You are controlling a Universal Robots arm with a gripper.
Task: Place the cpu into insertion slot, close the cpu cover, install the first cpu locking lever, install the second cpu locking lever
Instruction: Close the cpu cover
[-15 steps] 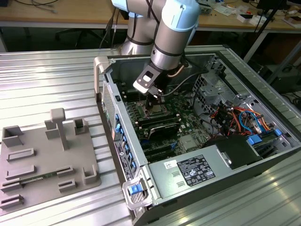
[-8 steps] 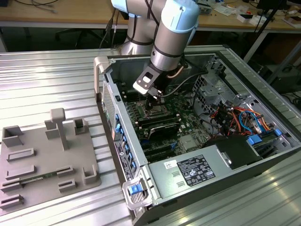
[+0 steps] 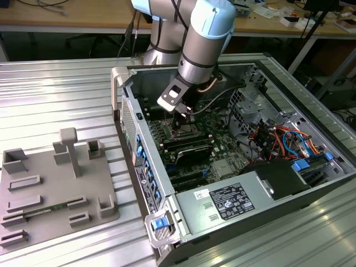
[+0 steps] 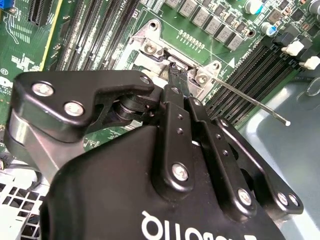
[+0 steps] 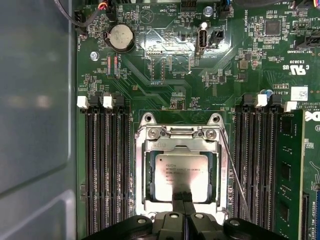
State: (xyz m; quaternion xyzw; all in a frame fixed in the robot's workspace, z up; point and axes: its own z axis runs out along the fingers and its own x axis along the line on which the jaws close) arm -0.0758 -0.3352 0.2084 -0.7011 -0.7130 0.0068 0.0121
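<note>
The cpu (image 5: 179,176), a small silvery square chip, lies flat in the insertion slot (image 5: 149,172) on the green board. The cpu cover (image 5: 140,165), a thin metal frame, lies down around it. My gripper (image 5: 183,196) is shut with nothing between its fingers, its tips resting at the chip's near edge. In the second wrist view the gripper (image 4: 175,70) points at the socket's metal rim. A thin wire locking lever (image 4: 250,102) sticks out free beside the socket, also seen as the lever (image 5: 235,175). In the exterior view the gripper (image 3: 181,114) hangs inside the open computer case.
Long black memory slots (image 5: 105,165) flank the socket on both sides. A labelled grey power-supply box (image 3: 228,203) sits at the case's front, with orange and blue cables (image 3: 283,139) towards the exterior view's right. A grey fixture plate (image 3: 50,189) lies outside the case on the metal table.
</note>
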